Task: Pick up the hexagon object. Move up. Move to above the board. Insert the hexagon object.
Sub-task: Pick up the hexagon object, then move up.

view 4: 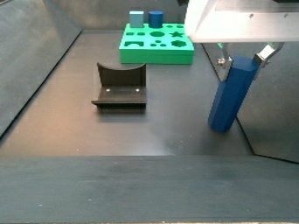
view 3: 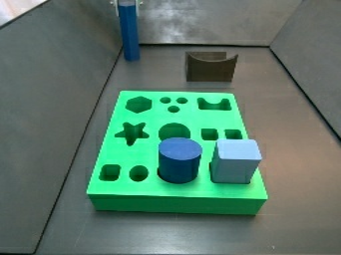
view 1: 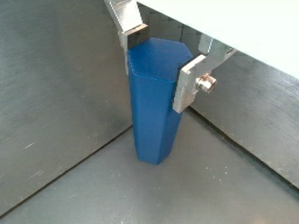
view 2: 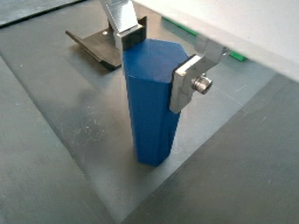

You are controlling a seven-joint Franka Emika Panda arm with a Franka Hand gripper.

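Both wrist views show the gripper (view 1: 162, 59) (view 2: 163, 59) clamped on the top of the hexagon object (view 1: 155, 105) (view 2: 155, 103), one silver finger (view 1: 191, 83) on each side. The blue rod stands upright with its base on the dark floor, well apart from the board (view 4: 156, 45). Nearer the board than the rod sits the fixture (view 4: 119, 86).

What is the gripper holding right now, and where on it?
The gripper has its fingers on either side of the top end of the upright hexagon object. Its base looks to be on the floor, but the grip has closed.
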